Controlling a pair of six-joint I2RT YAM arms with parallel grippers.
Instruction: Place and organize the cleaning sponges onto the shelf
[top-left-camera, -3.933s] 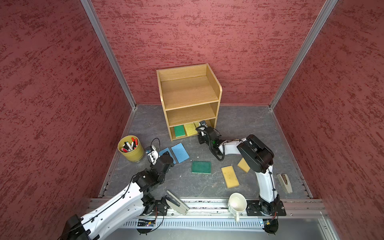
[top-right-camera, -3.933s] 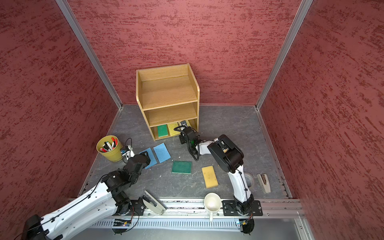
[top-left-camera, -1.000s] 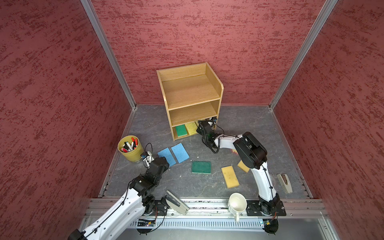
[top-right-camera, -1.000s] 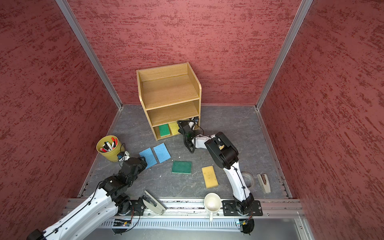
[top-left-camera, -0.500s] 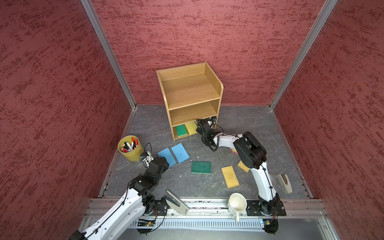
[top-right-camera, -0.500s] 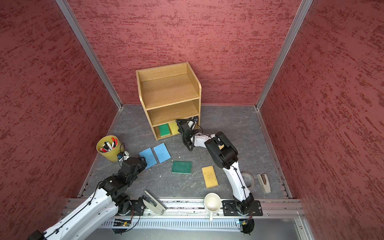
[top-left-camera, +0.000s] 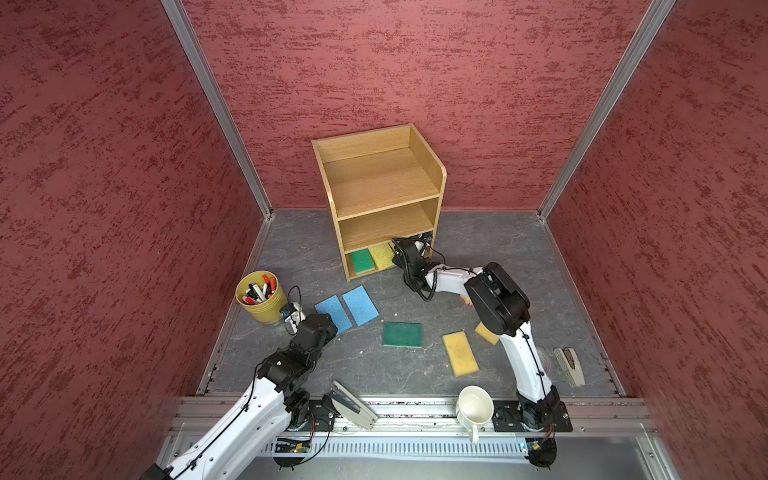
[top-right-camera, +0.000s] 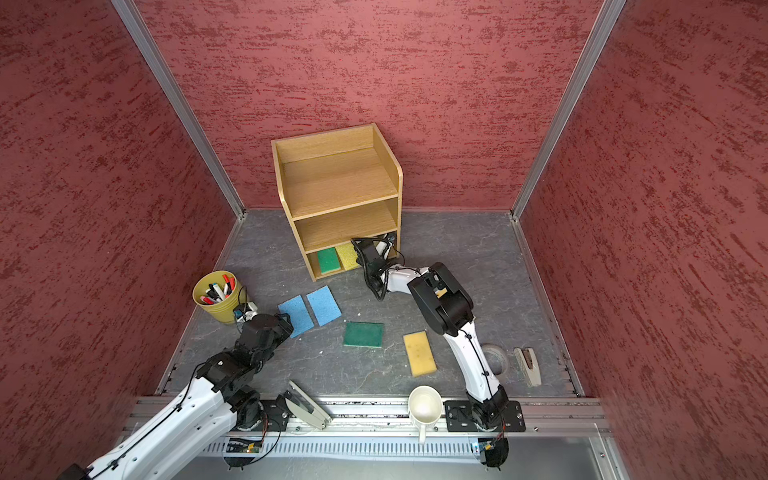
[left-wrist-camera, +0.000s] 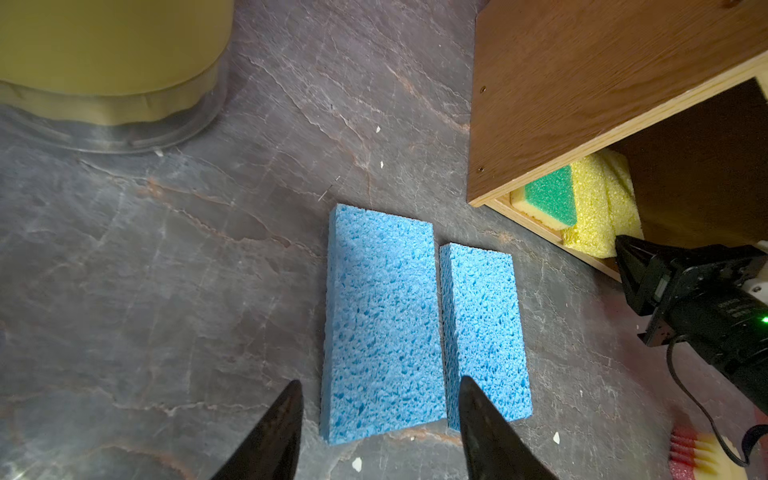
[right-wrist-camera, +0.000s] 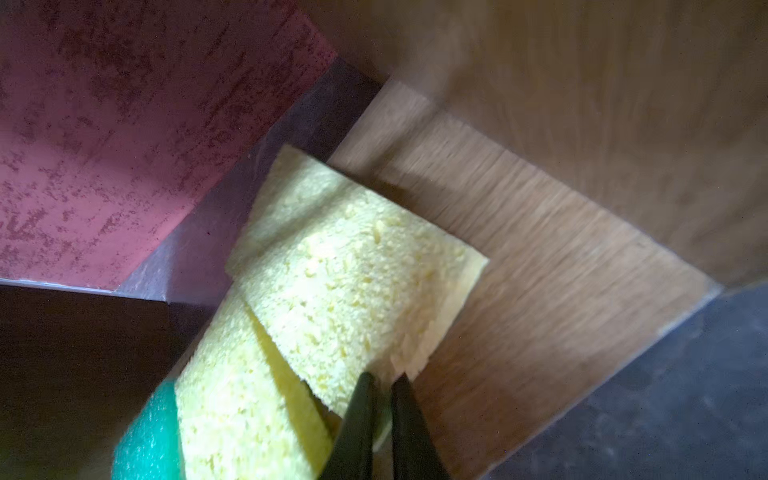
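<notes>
The wooden shelf (top-left-camera: 382, 183) (top-right-camera: 340, 183) stands at the back. Its bottom tier holds a green sponge (top-left-camera: 362, 260) and two bright yellow sponges (right-wrist-camera: 353, 270), one lying tilted across the other. My right gripper (right-wrist-camera: 382, 380) (top-left-camera: 397, 245) reaches into that tier and is shut on the upper yellow sponge's near corner. Two blue sponges (left-wrist-camera: 380, 320) (left-wrist-camera: 482, 332) lie side by side on the table. My left gripper (left-wrist-camera: 380, 380) (top-left-camera: 328, 322) is open, its fingers straddling the near end of one blue sponge. A dark green sponge (top-left-camera: 402, 334) and a tan sponge (top-left-camera: 460, 353) lie further right.
A yellow pen cup (top-left-camera: 261, 297) stands left of the blue sponges. A second tan sponge (top-left-camera: 486, 332) shows partly behind the right arm. A white mug (top-left-camera: 475, 409) sits on the front rail, and a stapler (top-left-camera: 570, 365) and a tape roll (top-right-camera: 494, 357) lie at the right.
My right gripper has shut at the shelf's bottom tier after standing open there. The left arm has moved lower over the last few seconds.
</notes>
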